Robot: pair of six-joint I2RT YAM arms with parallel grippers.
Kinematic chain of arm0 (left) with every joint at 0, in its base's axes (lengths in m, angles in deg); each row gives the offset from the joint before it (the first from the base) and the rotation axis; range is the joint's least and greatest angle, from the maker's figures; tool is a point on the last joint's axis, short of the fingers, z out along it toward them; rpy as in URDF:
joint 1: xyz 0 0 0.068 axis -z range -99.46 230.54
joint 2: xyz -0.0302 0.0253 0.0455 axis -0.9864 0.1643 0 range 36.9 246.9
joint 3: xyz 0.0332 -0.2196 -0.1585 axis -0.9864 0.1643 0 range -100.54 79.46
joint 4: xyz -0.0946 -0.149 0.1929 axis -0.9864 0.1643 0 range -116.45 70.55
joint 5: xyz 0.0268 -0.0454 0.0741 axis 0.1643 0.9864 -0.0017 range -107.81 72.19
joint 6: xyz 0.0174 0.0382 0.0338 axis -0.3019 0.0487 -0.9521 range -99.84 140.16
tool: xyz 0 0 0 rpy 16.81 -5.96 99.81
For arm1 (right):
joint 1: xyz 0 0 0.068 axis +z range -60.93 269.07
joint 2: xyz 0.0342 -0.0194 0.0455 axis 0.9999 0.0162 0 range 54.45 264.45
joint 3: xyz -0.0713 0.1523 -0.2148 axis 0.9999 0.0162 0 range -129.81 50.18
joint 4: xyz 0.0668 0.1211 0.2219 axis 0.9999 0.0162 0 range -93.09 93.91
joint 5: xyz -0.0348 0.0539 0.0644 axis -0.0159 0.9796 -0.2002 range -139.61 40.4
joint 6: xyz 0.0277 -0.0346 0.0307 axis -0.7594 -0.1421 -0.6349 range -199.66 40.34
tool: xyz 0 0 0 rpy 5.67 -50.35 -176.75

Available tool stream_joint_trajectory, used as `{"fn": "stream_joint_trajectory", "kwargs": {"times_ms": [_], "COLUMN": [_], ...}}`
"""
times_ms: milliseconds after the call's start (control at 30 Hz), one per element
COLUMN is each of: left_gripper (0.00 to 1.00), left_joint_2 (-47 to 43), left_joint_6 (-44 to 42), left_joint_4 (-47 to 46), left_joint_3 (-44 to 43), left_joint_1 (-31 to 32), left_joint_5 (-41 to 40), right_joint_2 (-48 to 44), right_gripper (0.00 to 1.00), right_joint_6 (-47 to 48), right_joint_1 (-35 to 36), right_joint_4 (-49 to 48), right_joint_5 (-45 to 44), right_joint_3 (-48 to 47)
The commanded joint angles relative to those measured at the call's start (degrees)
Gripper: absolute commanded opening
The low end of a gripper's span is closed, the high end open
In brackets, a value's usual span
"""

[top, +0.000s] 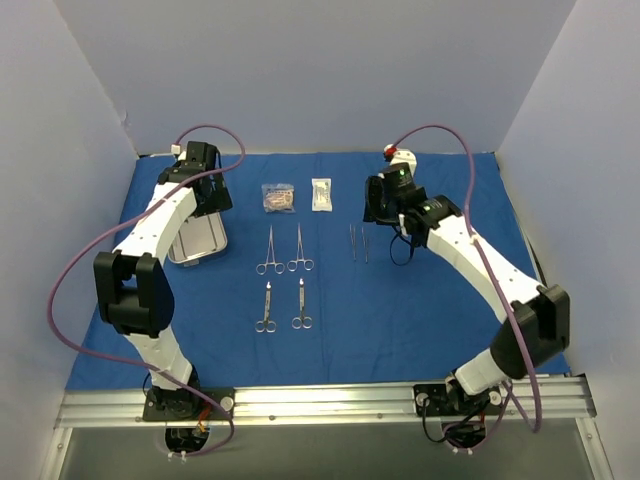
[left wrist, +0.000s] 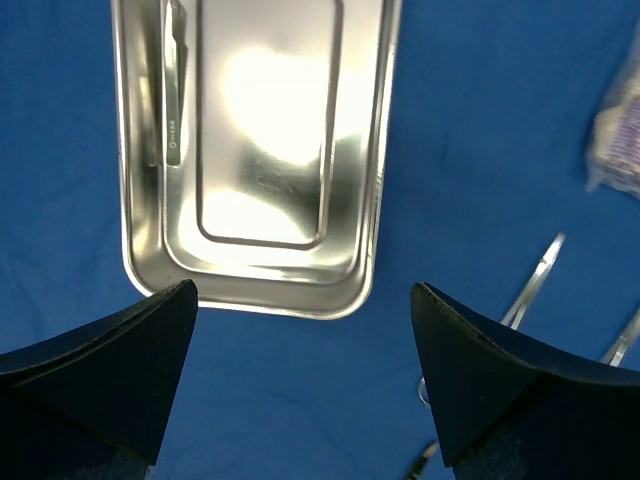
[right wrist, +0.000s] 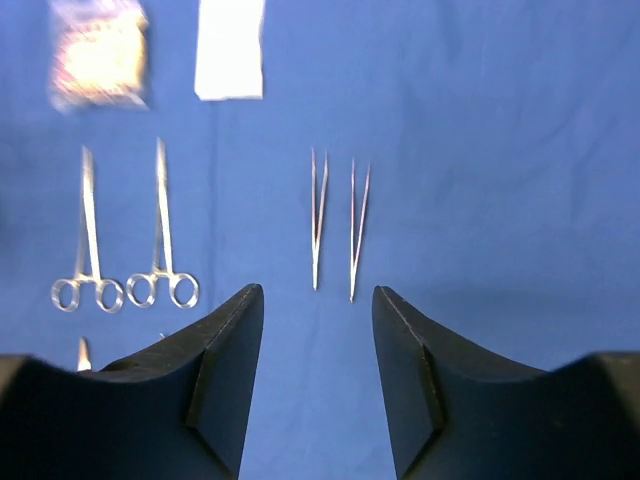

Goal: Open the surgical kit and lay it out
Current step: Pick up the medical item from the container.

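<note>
Our left tool (left wrist: pixel 303 300) hangs wide open over one short end of the steel tray (left wrist: pixel 250 295), which holds a single scalpel handle along its wall. Our right tool (right wrist: pixel 318 300), jaws apart and empty, hovers above two tweezers (right wrist: pixel 318 220) lying side by side on the blue cloth (right wrist: pixel 520 200).

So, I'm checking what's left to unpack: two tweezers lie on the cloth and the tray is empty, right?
Not quite. The tray is not empty: the left wrist view shows one thin steel instrument lying inside it along one long wall. The two tweezers do lie on the cloth.
</note>
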Motion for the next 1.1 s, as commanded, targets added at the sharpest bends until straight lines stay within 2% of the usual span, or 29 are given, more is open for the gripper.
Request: {"fn": "stream_joint_trajectory", "kwargs": {"times_ms": [0,133,200,333,767,867,900,1000,1067], "left_gripper": [0.97,1.00,0.91,0.85,0.58,0.53,0.49,0.46,0.41], "left_joint_2": [4.01,10.69,14.21,18.86,21.68,22.91,23.27,24.67,25.20], "left_joint_6": [-3.08,-4.40,-4.49,-5.71,-7.12,-8.44,-8.79,-9.59,-9.76], "left_joint_4": [2.01,4.47,5.87,5.27,-7.64,-9.67,-9.94,-10.29,-10.73], "left_joint_3": [-5.21,-9.86,-12.76,-15.93,-15.68,-15.85,-16.37,-17.52,-17.78], "left_joint_1": [-1.46,-2.95,-3.74,-5.67,-13.93,-14.90,-14.91,-14.91,-14.91], "left_joint_5": [-4.43,-7.41,-10.31,-11.73,-3.65,-0.14,0.40,1.37,1.72], "right_joint_2": [-5.73,-10.75,-12.41,-13.04,-11.37,-11.02,-10.84,-9.97,-9.35], "right_gripper": [0.45,0.55,0.59,0.65,0.65,0.65,0.65,0.64,0.64], "right_joint_6": [2.08,4.19,4.98,5.95,5.69,5.51,5.51,5.60,5.69], "right_joint_1": [-0.30,-0.39,-0.48,-0.57,-0.57,-0.65,-0.65,-0.74,-0.74], "right_joint_4": [-4.19,-11.04,-12.37,-14.30,-16.68,-16.86,-16.94,-16.95,-16.86], "right_joint_5": [-1.86,-0.72,-0.27,1.48,4.30,4.21,4.04,4.12,4.21], "right_joint_3": [4.00,8.32,9.56,11.75,14.57,14.92,15.01,14.84,14.48]}}
